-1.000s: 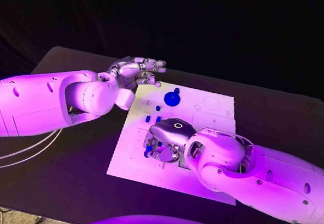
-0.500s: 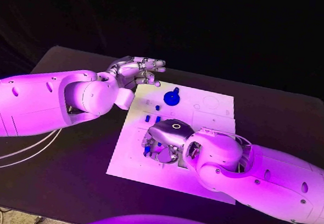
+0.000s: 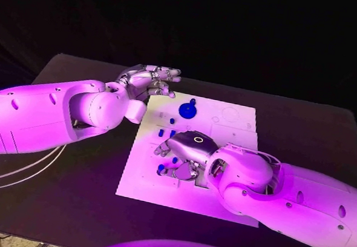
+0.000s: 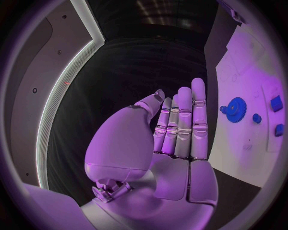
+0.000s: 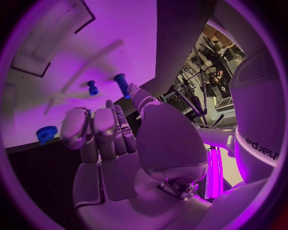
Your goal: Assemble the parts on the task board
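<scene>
The white task board [image 3: 231, 130] lies mid-table. A blue gear [image 3: 188, 108] [image 4: 235, 109] [image 5: 45, 133] sits near its far left, with small blue parts [image 3: 172, 121] [image 4: 276, 103] just nearer. My left hand [image 3: 151, 79] [image 4: 174, 139] hovers over the board's far left corner, fingers straight and side by side, holding nothing. My right hand [image 3: 183, 157] [image 5: 114, 139] is bent down over the board's left middle, fingers curled toward the surface. A small blue part [image 3: 162, 169] shows at its fingertips. Two blue pegs [image 5: 92, 87] [image 5: 122, 84] stand beyond its fingers. Whether it holds a part is hidden.
The black table [image 3: 67, 171] surrounds the board, with bare room to the left and at the far right [image 3: 318, 128]. Both white forearms cross the table's near half. White cables [image 3: 15, 170] hang under the left arm.
</scene>
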Robot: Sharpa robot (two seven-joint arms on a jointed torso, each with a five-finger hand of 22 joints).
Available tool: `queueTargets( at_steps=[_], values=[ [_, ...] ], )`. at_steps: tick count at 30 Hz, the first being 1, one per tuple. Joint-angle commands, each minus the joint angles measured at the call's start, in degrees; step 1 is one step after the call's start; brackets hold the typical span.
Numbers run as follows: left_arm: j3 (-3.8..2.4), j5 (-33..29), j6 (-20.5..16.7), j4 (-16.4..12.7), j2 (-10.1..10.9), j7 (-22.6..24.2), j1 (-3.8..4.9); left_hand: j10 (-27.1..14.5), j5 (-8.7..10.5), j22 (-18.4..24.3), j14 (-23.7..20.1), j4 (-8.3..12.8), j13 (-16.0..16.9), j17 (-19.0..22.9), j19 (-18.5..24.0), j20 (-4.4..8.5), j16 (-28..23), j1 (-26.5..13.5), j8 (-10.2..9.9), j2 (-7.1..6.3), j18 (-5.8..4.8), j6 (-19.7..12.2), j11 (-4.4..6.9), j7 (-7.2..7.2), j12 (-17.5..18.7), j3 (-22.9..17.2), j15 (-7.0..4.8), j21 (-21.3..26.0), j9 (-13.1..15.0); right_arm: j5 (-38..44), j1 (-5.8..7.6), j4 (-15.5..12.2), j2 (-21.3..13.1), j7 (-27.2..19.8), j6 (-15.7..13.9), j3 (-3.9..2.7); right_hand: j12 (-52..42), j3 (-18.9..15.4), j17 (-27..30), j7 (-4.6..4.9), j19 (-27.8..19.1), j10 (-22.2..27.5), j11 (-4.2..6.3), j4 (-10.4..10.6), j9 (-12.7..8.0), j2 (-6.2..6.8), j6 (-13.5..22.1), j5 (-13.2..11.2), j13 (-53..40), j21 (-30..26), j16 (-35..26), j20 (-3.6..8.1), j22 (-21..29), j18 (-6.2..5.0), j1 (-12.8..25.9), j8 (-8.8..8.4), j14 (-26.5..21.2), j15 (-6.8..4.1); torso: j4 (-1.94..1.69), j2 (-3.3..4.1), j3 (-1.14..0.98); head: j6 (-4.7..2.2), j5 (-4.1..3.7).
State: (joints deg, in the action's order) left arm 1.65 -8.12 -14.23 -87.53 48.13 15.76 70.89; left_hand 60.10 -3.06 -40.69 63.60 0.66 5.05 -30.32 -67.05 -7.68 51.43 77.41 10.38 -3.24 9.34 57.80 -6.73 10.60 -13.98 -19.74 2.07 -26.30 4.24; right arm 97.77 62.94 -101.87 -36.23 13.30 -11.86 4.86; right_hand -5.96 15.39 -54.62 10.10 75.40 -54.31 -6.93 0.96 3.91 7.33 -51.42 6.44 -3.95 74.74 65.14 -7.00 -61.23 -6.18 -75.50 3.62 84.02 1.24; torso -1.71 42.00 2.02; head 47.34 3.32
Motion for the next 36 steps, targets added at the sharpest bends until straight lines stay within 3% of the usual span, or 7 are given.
queueTargets(
  at_steps=[1,12,18,22,25,31,36],
  values=[
    [-0.04,0.62,1.39,0.08,-0.24,0.11,0.01,-0.4,0.19,0.17,-0.46,0.1,0.03,0.19,-0.42,0.05,0.44,0.42,0.43,0.39,1.07,-0.32,-0.03,-0.04,-0.46,0.55,-0.01,0.45,-0.11,-1.01,0.12,-1.72,-1.52,-3.64,-5.8,-0.13,-1.07,-0.97,-0.02,0.22,0.03,-0.47,0.05,-0.01,0.12,-0.3,-0.77,0.82,-0.12,-0.1,0.05,-0.31,-0.08,0.22,-0.72,0.25,0.15,0.28,0.14,-0.17,-0.03,-0.48,-0.36],
    [-0.04,0.77,1.43,0.39,-0.47,0.08,-0.4,-0.4,0.19,0.17,-0.46,0.1,0.03,0.19,-0.42,0.05,0.44,0.42,0.43,0.39,1.07,-0.32,-0.03,-0.04,-0.46,0.55,-0.01,0.45,-0.11,-21.28,4.46,-8.36,-16.53,-2.29,-6.47,-0.57,-8.12,-2.4,-3.76,-0.94,2.23,-13.53,2.42,1.38,0.68,-2.32,-6.29,3.71,-1.53,2.29,3.23,1.06,-4.08,0.99,-0.4,1.68,1.31,-1.47,0.77,-1.03,-0.02,-1.77,-2.94],
    [-0.03,0.78,1.39,0.28,-0.28,0.13,-0.73,-0.43,0.19,0.19,-0.48,0.09,0.03,0.21,-0.42,0.05,0.45,0.43,0.45,0.41,1.07,-0.34,-0.04,-0.04,-0.49,0.59,0.0,0.47,-0.12,-26.31,5.38,-10.27,-25.77,1.99,-8.99,-0.33,-16.94,-4.75,-10.29,-2.95,5.63,-23.12,4.9,3.08,0.77,-1.34,-8.25,4.47,-7.92,6.22,8.54,2.86,-10.56,2.28,1.85,2.56,2.74,-3.46,1.36,-1.35,-0.11,-2.54,-4.63],
    [-0.03,0.78,1.37,0.05,-0.1,0.16,-1.01,-0.43,0.19,0.19,-0.48,0.09,0.03,0.21,-0.42,0.05,0.45,0.43,0.45,0.41,1.07,-0.34,-0.04,-0.04,-0.49,0.59,0.0,0.47,-0.12,-26.67,5.53,-10.79,-30.32,5.07,-9.68,0.3,-43.79,-8.09,-14.87,-3.47,6.87,-20.34,5.66,4.43,0.81,-2.29,-8.29,6.44,-37.84,8.4,12.35,3.29,-13.98,3.08,1.75,3.35,2.95,-4.49,1.8,-1.48,-0.2,-2.77,-5.36],
    [-0.03,0.78,1.38,-0.05,-0.09,0.19,-1.17,-0.43,0.19,0.19,-0.48,0.09,0.03,0.21,-0.42,0.05,0.45,0.43,0.45,0.41,1.07,-0.34,-0.04,-0.04,-0.49,0.59,0.0,0.47,-0.12,-24.56,5.54,-11.2,-32.65,7.94,-9.06,0.97,-55.32,-10.2,-17.12,-3.56,7.16,-21.74,5.28,6.0,1.1,-2.98,-8.29,6.34,-51.45,8.99,13.95,3.14,-15.06,3.16,2.95,4.06,3.13,-3.72,1.98,-1.53,-0.23,-2.81,-5.94],
    [-0.03,0.78,1.46,-0.09,-0.18,0.18,-1.52,-0.43,0.19,0.19,-0.48,0.09,0.03,0.21,-0.42,0.05,0.45,0.43,0.45,0.41,1.07,-0.34,-0.04,-0.04,-0.49,0.59,0.0,0.47,-0.12,-19.94,5.46,-12.18,-33.87,13.81,-6.84,2.63,-59.33,-14.24,-18.93,-3.46,7.6,-21.83,5.09,9.0,1.49,-2.35,-8.01,10.12,-57.12,9.58,15.22,3.19,-16.17,3.31,6.11,4.77,3.29,-3.54,2.28,-1.54,-0.25,-2.7,-5.9],
    [-0.04,0.78,1.52,-0.01,-0.22,0.16,-1.77,-0.43,0.19,0.19,-0.48,0.09,0.03,0.21,-0.42,0.05,0.45,0.43,0.45,0.41,1.07,-0.34,-0.04,-0.04,-0.49,0.59,0.0,0.47,-0.12,-16.43,5.1,-12.49,-32.77,17.17,-6.53,3.84,-59.79,-17.04,-19.33,-3.6,7.72,-21.67,5.14,11.02,2.02,-2.37,-8.1,9.63,-58.53,9.78,15.51,3.16,-16.53,3.38,7.56,5.47,3.29,-3.63,2.21,-1.55,-0.2,-2.63,-6.0]
  ],
)
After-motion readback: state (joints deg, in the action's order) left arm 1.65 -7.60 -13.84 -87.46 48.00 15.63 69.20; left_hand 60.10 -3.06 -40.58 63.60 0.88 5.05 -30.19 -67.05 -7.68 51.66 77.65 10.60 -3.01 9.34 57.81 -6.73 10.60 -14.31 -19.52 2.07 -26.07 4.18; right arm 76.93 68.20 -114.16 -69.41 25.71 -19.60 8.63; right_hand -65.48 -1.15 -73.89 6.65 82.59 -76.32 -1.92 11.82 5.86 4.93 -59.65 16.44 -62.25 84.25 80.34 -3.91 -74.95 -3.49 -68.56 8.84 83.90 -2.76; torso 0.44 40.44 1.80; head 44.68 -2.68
